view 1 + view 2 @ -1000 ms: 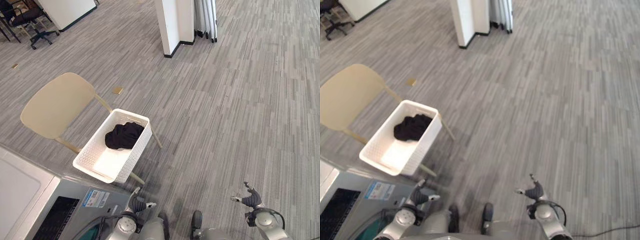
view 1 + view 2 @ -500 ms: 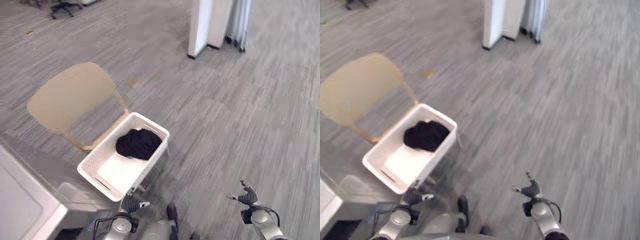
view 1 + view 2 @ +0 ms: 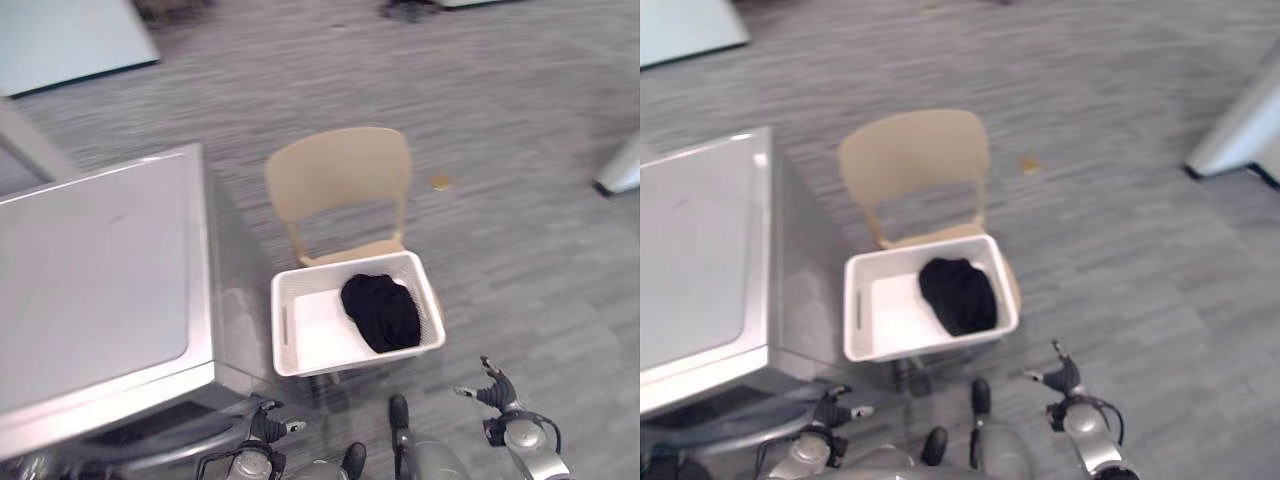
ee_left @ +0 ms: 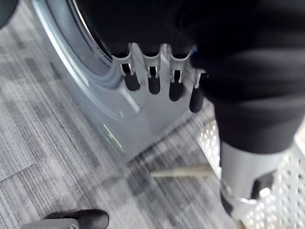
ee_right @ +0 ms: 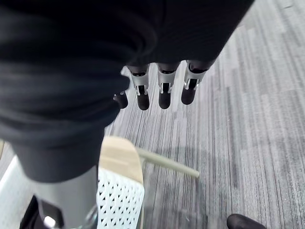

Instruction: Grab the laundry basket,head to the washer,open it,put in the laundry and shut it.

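Basket [image 3: 300, 340], white perforated plastic with black garment [image 3: 381, 311], sits ungrabbed on beige chair [image 3: 340, 182] seat; left hand [image 4: 157, 76] and right hand [image 5: 162, 90] relaxed, empty; silver washer [image 3: 100, 290] untouched

The setting appeared to be an open office floor fitted out for testing, not a home laundry room. Grey striped carpet tiles [image 3: 520, 230] were laid across the whole floor, of the hard-wearing commercial kind, and a small brass-coloured floor outlet cover [image 3: 440, 182] was set into them. A silver-grey washing machine with a flat metal top [image 3: 95, 290] was stood directly on the carpet, away from any wall. Just beside it a beige moulded plastic chair on thin pale legs [image 3: 340, 185] was placed, of the sort used in meeting rooms. A white wall panel with a dark skirting [image 3: 1235, 130] was seen at one edge.
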Motion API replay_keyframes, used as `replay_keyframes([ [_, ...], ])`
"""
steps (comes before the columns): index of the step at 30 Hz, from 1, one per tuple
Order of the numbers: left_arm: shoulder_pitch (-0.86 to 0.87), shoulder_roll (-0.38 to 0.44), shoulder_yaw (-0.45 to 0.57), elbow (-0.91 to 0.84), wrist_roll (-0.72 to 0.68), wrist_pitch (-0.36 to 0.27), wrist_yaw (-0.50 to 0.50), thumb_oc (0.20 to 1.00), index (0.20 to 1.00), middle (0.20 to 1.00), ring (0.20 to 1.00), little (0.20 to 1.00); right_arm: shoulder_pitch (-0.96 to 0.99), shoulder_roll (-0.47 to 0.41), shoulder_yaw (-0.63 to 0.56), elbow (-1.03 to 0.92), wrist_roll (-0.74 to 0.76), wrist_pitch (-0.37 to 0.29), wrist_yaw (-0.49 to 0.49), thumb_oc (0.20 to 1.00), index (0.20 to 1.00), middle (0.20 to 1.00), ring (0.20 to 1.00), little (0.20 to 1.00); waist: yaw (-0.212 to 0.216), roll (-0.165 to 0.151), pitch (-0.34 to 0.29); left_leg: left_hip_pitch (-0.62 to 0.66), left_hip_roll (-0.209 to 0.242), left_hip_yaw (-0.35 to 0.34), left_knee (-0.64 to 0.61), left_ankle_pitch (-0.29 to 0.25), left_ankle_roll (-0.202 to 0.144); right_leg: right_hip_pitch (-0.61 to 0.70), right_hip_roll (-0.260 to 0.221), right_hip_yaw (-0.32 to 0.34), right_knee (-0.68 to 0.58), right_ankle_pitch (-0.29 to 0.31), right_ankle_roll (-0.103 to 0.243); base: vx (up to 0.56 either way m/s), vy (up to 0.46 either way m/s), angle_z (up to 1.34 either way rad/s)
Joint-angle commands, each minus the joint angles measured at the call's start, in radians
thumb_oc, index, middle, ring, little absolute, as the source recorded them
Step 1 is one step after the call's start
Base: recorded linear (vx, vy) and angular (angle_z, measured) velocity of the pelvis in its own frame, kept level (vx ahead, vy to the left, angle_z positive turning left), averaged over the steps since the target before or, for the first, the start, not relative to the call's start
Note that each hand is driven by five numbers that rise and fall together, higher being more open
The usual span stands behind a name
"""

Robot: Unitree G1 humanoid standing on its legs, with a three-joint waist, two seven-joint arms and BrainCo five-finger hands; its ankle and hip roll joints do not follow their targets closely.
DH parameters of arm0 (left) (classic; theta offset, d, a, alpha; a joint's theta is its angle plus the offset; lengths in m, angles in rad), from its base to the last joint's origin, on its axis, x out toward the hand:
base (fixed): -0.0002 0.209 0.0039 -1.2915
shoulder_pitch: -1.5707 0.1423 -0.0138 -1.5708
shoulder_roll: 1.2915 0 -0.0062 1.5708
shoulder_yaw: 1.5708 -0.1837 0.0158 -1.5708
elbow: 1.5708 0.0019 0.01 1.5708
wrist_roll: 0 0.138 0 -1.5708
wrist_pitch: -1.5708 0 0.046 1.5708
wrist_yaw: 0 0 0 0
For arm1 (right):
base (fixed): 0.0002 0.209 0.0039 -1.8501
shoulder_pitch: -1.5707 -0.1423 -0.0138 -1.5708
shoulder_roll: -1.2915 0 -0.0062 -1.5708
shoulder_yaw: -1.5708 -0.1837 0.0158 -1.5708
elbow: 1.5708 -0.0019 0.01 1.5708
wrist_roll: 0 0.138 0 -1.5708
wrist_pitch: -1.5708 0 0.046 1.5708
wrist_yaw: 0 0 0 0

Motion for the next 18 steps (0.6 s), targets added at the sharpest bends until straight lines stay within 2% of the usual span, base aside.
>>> replay_keyframes([
  [1,-0.009,0.064,0.032,-0.018,-0.068,-0.022,0.024,1.0,1.0,1.0,1.0,1.0,-0.019,-0.021,-0.015,-0.072,0.011,-0.039,-0.009,1.0,1.0,1.0,1.0,1.0,-0.003,-0.043,-0.018,-0.047,-0.041,0.091,0.049,0.007,-0.022,0.035,-0.034,0.013,-0.025,-0.077,0.104,0.09,-0.152,0.65],
  [3,-0.008,0.063,0.043,-0.014,-0.075,-0.018,0.022,1.0,1.0,1.0,1.0,1.0,-0.024,-0.042,-0.015,-0.099,0.002,-0.041,-0.008,1.0,1.0,1.0,1.0,1.0,0.003,-0.053,-0.016,-0.077,-0.013,0.156,0.095,-0.016,-0.035,0.085,-0.045,-0.031,-0.057,-0.093,0.095,0.08,-0.138,0.6],
  [4,-0.01,0.063,0.044,-0.018,-0.073,-0.016,0.025,1.0,1.0,1.0,1.0,1.0,-0.021,-0.053,-0.019,-0.12,-0.008,-0.041,-0.009,1.0,1.0,1.0,1.0,1.0,-0.003,-0.058,-0.013,-0.102,0.016,0.235,0.106,-0.013,-0.046,0.097,-0.06,-0.059,-0.065,-0.1,0.095,0.02,-0.048,0.66],
  [5,-0.01,0.063,0.044,-0.018,-0.073,-0.016,0.025,1.0,1.0,1.0,1.0,1.0,-0.021,-0.052,-0.019,-0.12,-0.008,-0.041,-0.009,1.0,1.0,1.0,1.0,1.0,-0.005,-0.059,-0.016,-0.105,0.014,0.234,0.105,-0.009,-0.046,0.094,-0.061,-0.06,-0.065,-0.099,0.095,0.02,-0.02,0.96],
  [6,-0.009,0.07,0.047,-0.039,-0.067,-0.016,0.023,1.0,1.0,1.0,1.0,1.0,-0.016,-0.078,-0.023,-0.169,-0.035,-0.041,-0.019,1.0,1.0,1.0,1.0,1.0,-0.009,-0.065,-0.013,-0.133,0.063,0.367,0.109,-0.001,-0.046,0.115,-0.077,-0.099,-0.078,-0.104,0.097,0.0,-0.002,0.95],
  [7,-0.008,0.069,0.047,-0.039,-0.067,-0.016,0.023,1.0,1.0,1.0,1.0,1.0,-0.016,-0.078,-0.023,-0.17,-0.035,-0.041,-0.019,1.0,1.0,1.0,1.0,1.0,-0.009,-0.065,-0.013,-0.134,0.063,0.368,0.111,-0.003,-0.047,0.115,-0.077,-0.098,-0.078,-0.104,0.097,0.03,-0.009,1.13],
  [8,-0.005,0.076,0.049,-0.048,-0.05,-0.016,0.021,1.0,1.0,1.0,1.0,1.0,-0.007,-0.11,-0.025,-0.243,-0.074,-0.046,-0.018,1.0,1.0,1.0,1.0,1.0,-0.01,-0.07,-0.013,-0.145,0.096,0.434,0.103,0.003,-0.044,0.125,-0.081,-0.123,-0.079,-0.11,0.096,0.02,-0.006,0.78],
  [13,0.017,0.084,0.05,-0.028,-0.012,-0.018,0.011,1.0,1.0,1.0,1.0,1.0,-0.012,-0.177,-0.01,-0.36,-0.164,-0.058,0.0,1.0,1.0,1.0,1.0,1.0,-0.002,-0.077,-0.035,-0.108,0.1,0.426,0.046,0.013,-0.043,0.148,-0.079,-0.146,-0.084,-0.122,0.096,0.15,0.026,0.21],
  [14,0.033,0.091,0.051,-0.026,-0.006,-0.022,0.011,1.0,1.0,1.0,1.0,1.0,-0.038,-0.217,0.014,-0.404,-0.212,-0.063,0.007,1.0,1.0,1.0,1.0,1.0,0.009,-0.083,-0.037,-0.086,0.099,0.42,0.03,0.009,-0.04,0.16,-0.076,-0.141,-0.078,-0.131,0.097,0.14,0.053,0.08],
  [18,0.04,0.106,0.052,-0.027,0.003,-0.025,0.006,1.0,1.0,1.0,1.0,1.0,-0.1,-0.266,0.079,-0.422,-0.282,-0.062,0.02,1.0,1.0,1.0,1.0,1.0,0.03,-0.095,-0.043,-0.076,0.094,0.416,0.017,0.011,-0.036,0.164,-0.076,-0.143,-0.069,-0.139,0.096,0.12,0.048,0.1],
])
